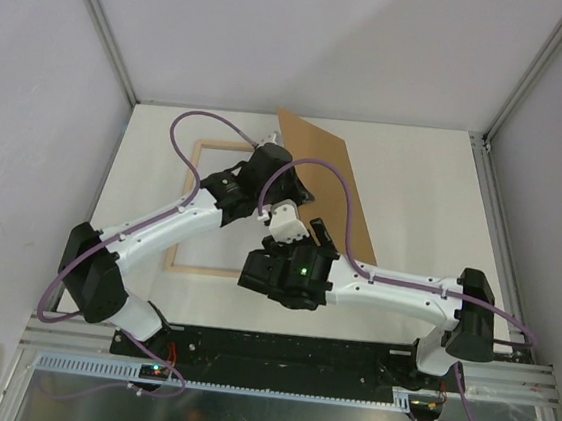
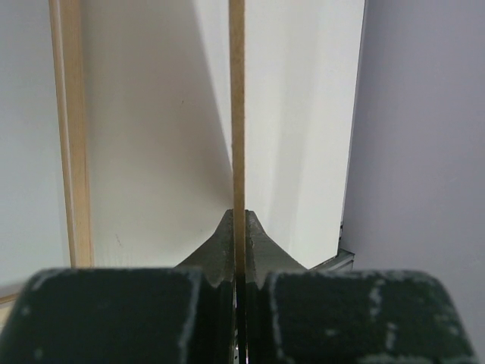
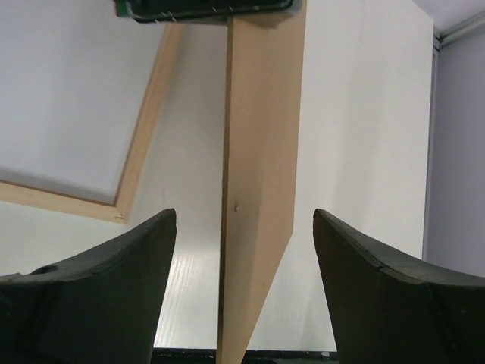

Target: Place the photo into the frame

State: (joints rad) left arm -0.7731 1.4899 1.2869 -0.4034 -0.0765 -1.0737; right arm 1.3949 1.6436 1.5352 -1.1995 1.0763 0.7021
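The left gripper (image 2: 238, 227) is fully closed on the thin edge of the brown backing board (image 1: 330, 175), which stands tilted above the worktop (image 1: 414, 184) near its far edge. The right gripper (image 3: 242, 220) is wide open, one finger on each side of the board's near end, and grips nothing. The frame (image 1: 204, 272) lies flat at the left side of the worktop, pale wood uppermost.

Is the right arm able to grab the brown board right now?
Probably yes: the right gripper is open with the brown board standing between its fingers, nothing blocking. The left gripper pinches the board's left edge near its middle.
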